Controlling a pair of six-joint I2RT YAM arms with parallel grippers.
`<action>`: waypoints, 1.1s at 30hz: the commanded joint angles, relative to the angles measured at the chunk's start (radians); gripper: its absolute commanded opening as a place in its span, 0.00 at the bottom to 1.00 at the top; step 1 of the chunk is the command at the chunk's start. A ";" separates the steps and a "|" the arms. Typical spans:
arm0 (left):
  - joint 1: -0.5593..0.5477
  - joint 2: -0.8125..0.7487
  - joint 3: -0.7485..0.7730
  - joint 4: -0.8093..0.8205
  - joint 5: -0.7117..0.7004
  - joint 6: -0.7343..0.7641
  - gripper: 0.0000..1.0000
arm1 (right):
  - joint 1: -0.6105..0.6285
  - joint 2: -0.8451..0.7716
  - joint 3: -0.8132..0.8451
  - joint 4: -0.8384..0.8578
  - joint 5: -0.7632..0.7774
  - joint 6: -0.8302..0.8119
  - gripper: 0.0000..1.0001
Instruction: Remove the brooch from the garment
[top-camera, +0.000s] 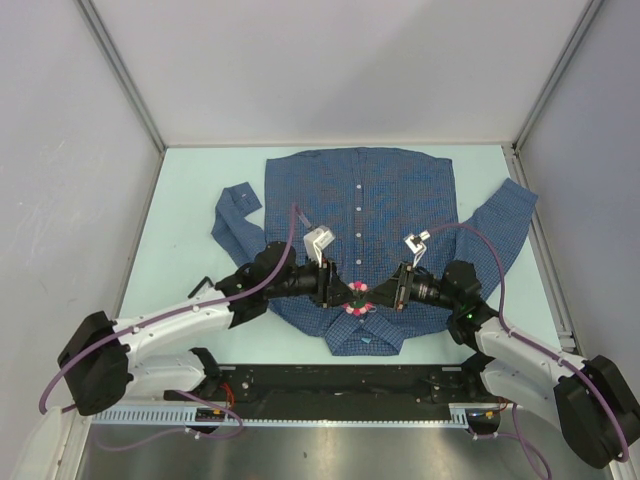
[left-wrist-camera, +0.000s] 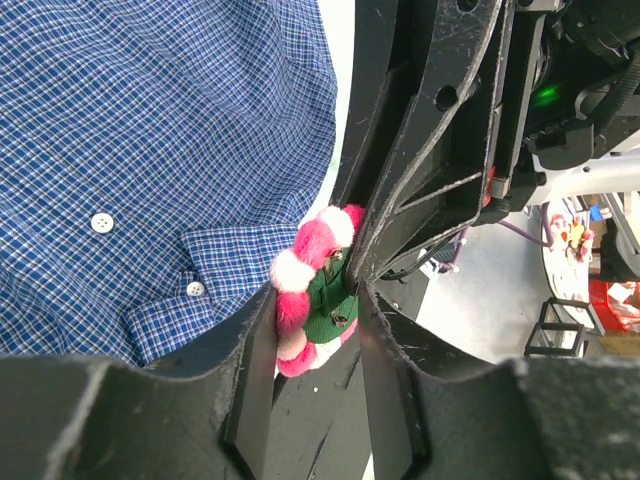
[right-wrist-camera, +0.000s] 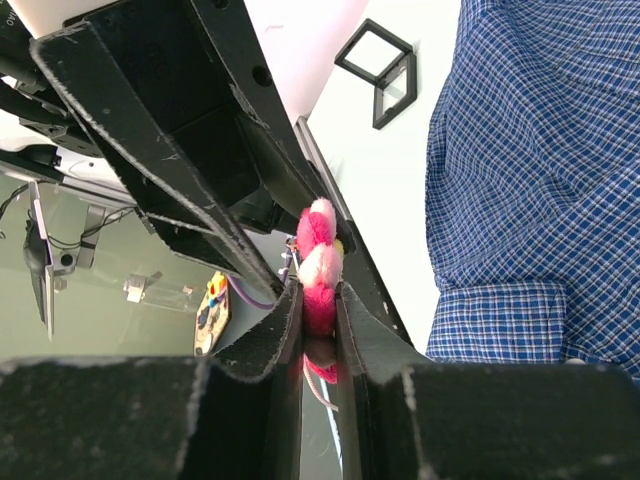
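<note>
The brooch (top-camera: 357, 298), pink and white petals with a green back, hangs between both grippers just over the collar of the blue checked shirt (top-camera: 360, 200). My right gripper (top-camera: 373, 293) is shut on it: in the right wrist view the jaws (right-wrist-camera: 318, 295) clamp the petals (right-wrist-camera: 320, 260) edge-on. My left gripper (top-camera: 343, 293) comes from the other side; in the left wrist view its fingers (left-wrist-camera: 315, 305) touch both edges of the brooch (left-wrist-camera: 310, 290), whose pin and green back show. The brooch looks lifted off the shirt (left-wrist-camera: 150, 120).
The shirt lies flat, sleeves spread, collar towards the arms, its collar showing in the right wrist view (right-wrist-camera: 500, 320). A small black bracket (top-camera: 203, 286) sits on the table (top-camera: 190, 200) to the left. The black base rail (top-camera: 330, 385) runs along the near edge. Grey walls enclose the table.
</note>
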 joint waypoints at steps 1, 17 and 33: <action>-0.015 0.004 0.050 0.039 0.011 0.008 0.38 | 0.000 -0.008 0.043 0.040 0.011 0.002 0.00; -0.015 0.001 0.024 0.087 0.038 -0.015 0.28 | -0.002 -0.019 0.043 0.020 0.008 -0.005 0.00; -0.010 0.042 0.047 0.118 0.095 -0.030 0.25 | 0.007 -0.029 0.043 0.015 0.008 -0.008 0.00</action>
